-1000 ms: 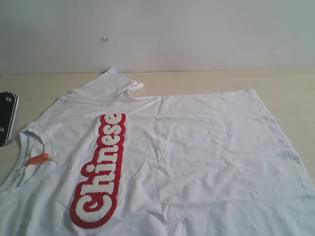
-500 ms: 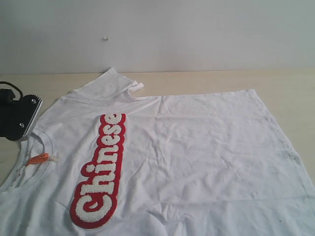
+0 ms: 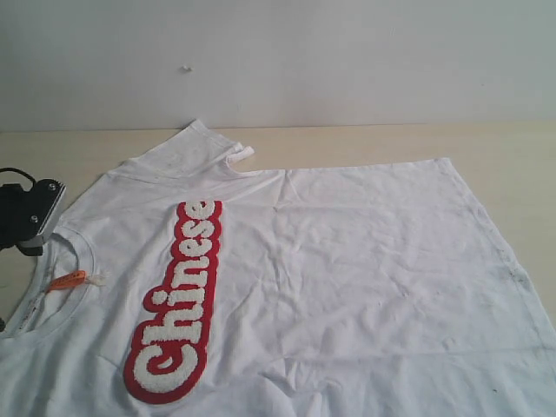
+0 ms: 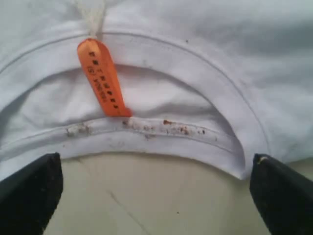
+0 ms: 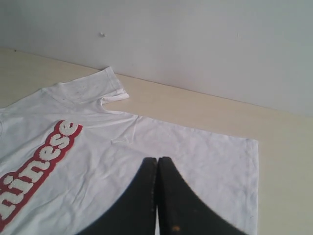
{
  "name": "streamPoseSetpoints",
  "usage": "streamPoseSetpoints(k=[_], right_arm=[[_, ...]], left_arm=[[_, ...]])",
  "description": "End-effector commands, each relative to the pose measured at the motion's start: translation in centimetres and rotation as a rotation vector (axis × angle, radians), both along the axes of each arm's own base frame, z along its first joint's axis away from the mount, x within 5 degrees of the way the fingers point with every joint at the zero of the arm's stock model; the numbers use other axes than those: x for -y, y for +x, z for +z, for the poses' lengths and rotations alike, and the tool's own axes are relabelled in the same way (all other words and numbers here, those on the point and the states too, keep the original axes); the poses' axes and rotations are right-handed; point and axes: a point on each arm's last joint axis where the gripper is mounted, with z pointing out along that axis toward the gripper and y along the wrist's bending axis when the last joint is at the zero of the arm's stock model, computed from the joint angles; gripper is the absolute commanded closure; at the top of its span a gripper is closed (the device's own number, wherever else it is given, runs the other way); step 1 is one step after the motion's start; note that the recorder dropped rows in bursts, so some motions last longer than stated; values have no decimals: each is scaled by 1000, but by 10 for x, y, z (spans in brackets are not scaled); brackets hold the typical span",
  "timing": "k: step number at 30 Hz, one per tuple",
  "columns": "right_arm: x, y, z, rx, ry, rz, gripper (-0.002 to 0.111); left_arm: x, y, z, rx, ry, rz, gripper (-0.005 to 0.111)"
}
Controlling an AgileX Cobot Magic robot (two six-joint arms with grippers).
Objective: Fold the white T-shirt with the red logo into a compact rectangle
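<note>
Cotton covers most of the pale table [image 3: 365, 141]: the white T-shirt [image 3: 347, 261] lies spread out, face up and unfolded, with its collar [image 3: 82, 248] toward the left of the exterior view, its hem toward the right and one short sleeve [image 3: 195, 146] pointing at the grey wall [image 3: 347, 61] behind. The red logo [image 3: 178, 304] runs as a long strip across the chest, near the collar, its fuzzy white letters reading "Chinese". A small orange neck tag [image 4: 102, 78] lies inside the collar opening. The left gripper [image 4: 156, 196] sits at the shirt's left edge just beside the collar, jaws spread wide with nothing between them; its wrist view shows bare table and the ribbed collar rim, speckled with brownish marks, ahead of the tips. The right gripper [image 5: 157, 166] does not appear in the exterior view; its wrist view shows the two black fingers [image 5: 142, 196] pressed together, empty, over the shirt's body.
</note>
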Motion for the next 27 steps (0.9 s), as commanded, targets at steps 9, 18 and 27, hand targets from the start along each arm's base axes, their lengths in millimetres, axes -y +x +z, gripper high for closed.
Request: streamPoseSetpoints(k=[9,18,27], right_arm=[[-1,-1,2,-3,-3,12,108],[-1,-1,2,-3,-3,12,108],[-1,-1,2,-1,14,13,108]], left_arm=[[1,8,-25,-18,-15,-32,2],[-6,15,-32,-41,-14,-26,2],[-6,23,-43,-98,-23,-24,2]])
